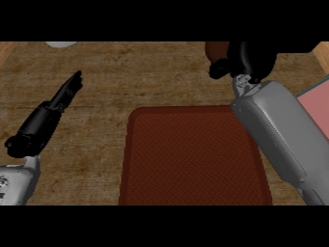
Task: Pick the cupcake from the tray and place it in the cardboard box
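The dark red tray (195,164) lies in the middle of the counter, and no cupcake shows on it. My right hand (251,59) is past the tray's far right corner, near the top of the view, with its fingers curled. A brown rounded thing, seemingly the cupcake (217,48), peeks out at the hand's left side and is mostly hidden by the fingers. My left hand (65,92) rests open at the left, fingers straight and pointing away. I cannot make out a cardboard box for certain.
Something pink with a teal edge (328,113) lies at the right edge, partly behind my right forearm. A white object (61,44) is cut off at the top left. Wooden strips border the counter at both sides.
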You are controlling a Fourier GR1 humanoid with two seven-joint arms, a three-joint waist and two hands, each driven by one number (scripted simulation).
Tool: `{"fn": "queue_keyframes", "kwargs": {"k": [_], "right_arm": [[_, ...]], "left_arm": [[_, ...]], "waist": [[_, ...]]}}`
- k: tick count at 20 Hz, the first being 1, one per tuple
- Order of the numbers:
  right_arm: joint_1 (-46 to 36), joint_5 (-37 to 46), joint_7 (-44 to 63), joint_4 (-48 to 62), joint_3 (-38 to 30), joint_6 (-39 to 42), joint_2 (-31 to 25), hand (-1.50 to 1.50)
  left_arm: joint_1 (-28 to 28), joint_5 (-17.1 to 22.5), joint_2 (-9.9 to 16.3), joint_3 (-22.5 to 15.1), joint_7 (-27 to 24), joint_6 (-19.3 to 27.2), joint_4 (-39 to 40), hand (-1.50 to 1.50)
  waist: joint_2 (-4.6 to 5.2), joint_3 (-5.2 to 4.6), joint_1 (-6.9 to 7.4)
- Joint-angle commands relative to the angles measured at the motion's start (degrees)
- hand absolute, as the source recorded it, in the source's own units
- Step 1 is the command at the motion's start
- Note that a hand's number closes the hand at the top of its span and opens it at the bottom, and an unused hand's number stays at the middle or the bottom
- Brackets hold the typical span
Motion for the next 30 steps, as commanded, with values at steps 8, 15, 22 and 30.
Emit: {"fn": "queue_keyframes", "kwargs": {"k": [8, 15, 22, 30], "right_arm": [[8.57, -4.02, -3.19, -7.89, -14.69, 3.28, -14.15, 1.5], [15.14, -14.35, -10.46, -0.01, -20.13, 14.27, -18.81, 1.5], [19.25, -21.97, -16.68, 2.63, -24.87, 25.25, -23.14, 1.5], [23.47, -27.72, -24.68, 4.77, -27.34, 33.33, -24.27, -1.5]], "left_arm": [[0.9, -0.81, -0.59, 0.22, -0.16, -1.74, -0.38, 0.0], [1.3, -1.78, -2.41, 0.1, -0.03, 0.21, -1.23, 0.0], [0.46, -0.42, -0.44, 2.2, 0.86, -2.85, -1.45, 0.0], [0.34, -2.82, -3.18, 0.07, 2.64, -1.89, -3.32, 0.0]], "waist": [[0.15, 0.0, 0.25], [0.24, 0.02, 0.18], [0.23, 0.0, 0.62], [0.25, 0.01, 0.67]]}}
